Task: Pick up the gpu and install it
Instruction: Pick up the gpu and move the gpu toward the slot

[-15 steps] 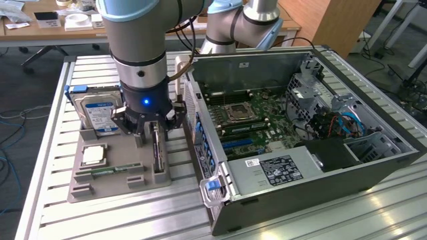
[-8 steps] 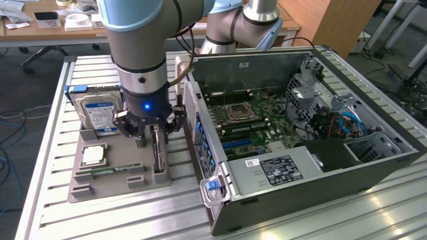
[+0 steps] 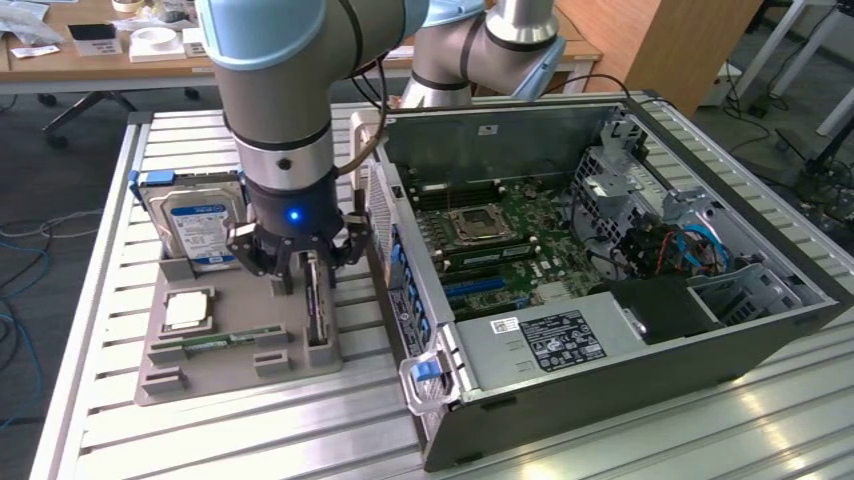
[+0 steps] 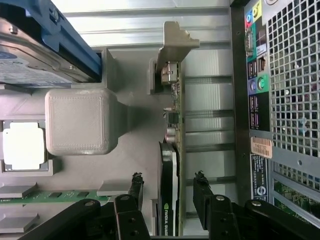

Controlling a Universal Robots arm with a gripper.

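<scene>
The gpu [image 3: 316, 312] stands on edge in a slot of the grey holder tray [image 3: 200, 378], beside the open computer case [image 3: 601, 270]. In the wrist view the gpu [image 4: 172, 150] is edge-on, with its silver end bracket [image 4: 175, 40] at the far end and its black fan housing near my fingers. My gripper [image 3: 310, 262] is lowered over the card's top edge and is open. The gripper [image 4: 167, 181] straddles the card, one fingertip [image 4: 136, 181] on the fan side and the other [image 4: 200, 179] on the board side. Each stands a small gap away from the card.
On the same tray sit a silver hard drive [image 3: 198, 225] in a blue frame, a square processor [image 3: 187, 308] and a green memory stick [image 3: 220, 342]. The case's perforated rear panel [image 4: 290, 90] rises close beside the gpu. The motherboard [image 3: 494, 245] lies exposed inside the case.
</scene>
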